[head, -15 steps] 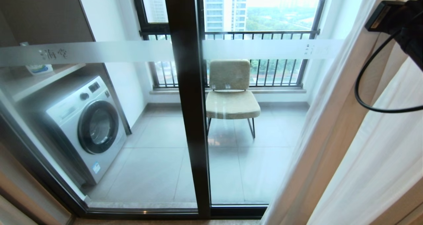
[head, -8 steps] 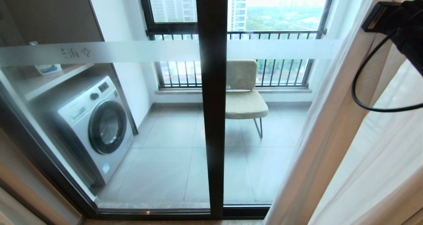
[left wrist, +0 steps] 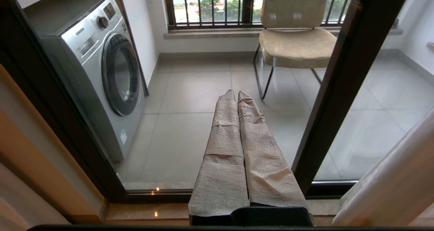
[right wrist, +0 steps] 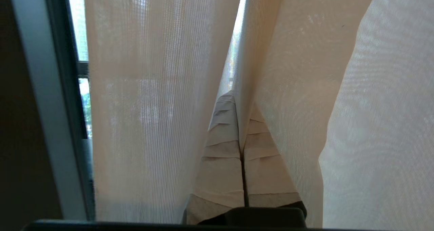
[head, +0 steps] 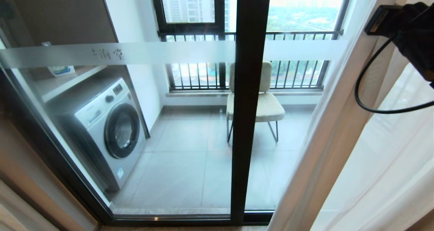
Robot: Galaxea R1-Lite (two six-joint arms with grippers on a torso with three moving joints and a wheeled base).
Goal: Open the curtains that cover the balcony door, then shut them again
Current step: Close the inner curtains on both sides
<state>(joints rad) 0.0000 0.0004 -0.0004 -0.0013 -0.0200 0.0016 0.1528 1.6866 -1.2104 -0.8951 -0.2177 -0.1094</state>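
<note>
A fold of the sheer, pleated white curtains (right wrist: pixel 162 105) is pinched by the closed right gripper (right wrist: pixel 241 122); the left gripper (left wrist: pixel 237 95) is closed, empty.

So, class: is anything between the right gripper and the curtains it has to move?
Nothing visible. In the right wrist view the right gripper is shut on a fold of the sheer curtains, with cloth against both fingers. The balcony door stands behind the fabric, not between the two.
</note>
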